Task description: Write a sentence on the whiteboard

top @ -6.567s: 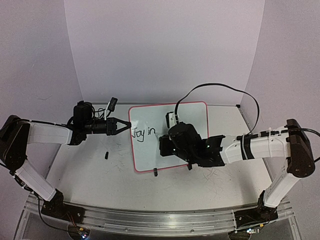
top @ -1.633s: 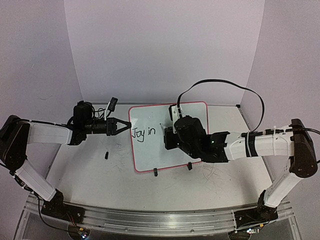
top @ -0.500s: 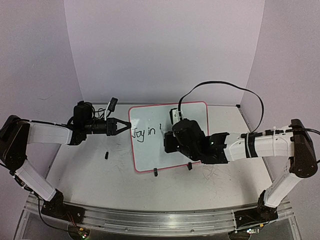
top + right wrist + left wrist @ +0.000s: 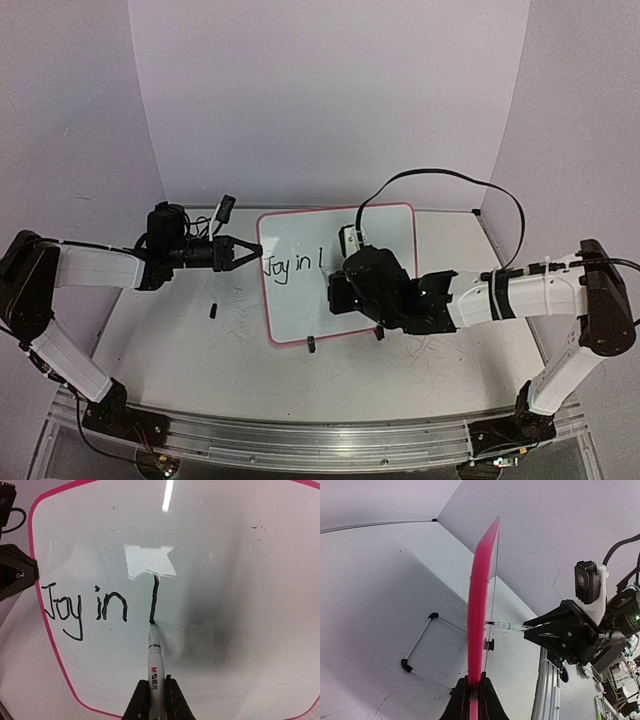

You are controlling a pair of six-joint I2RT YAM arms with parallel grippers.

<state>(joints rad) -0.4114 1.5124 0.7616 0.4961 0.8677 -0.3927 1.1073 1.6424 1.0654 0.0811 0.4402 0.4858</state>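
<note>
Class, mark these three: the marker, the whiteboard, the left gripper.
marker (image 4: 154, 655), right wrist view, white barrel
whiteboard (image 4: 390, 226), top external view, bare upper-right surface
left gripper (image 4: 253, 252), top external view, between fingertips

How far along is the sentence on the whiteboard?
Done: "Joy in" is written on the whiteboard. In hand: the right gripper is shut on the marker, its tip at the foot of a vertical stroke opening a third word; the left gripper pinches the board's rim. Left: the rest of the sentence; the right half is blank.

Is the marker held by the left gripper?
No, the left gripper is shut on the pink rim of the whiteboard, while the right gripper clamps the marker.
</note>
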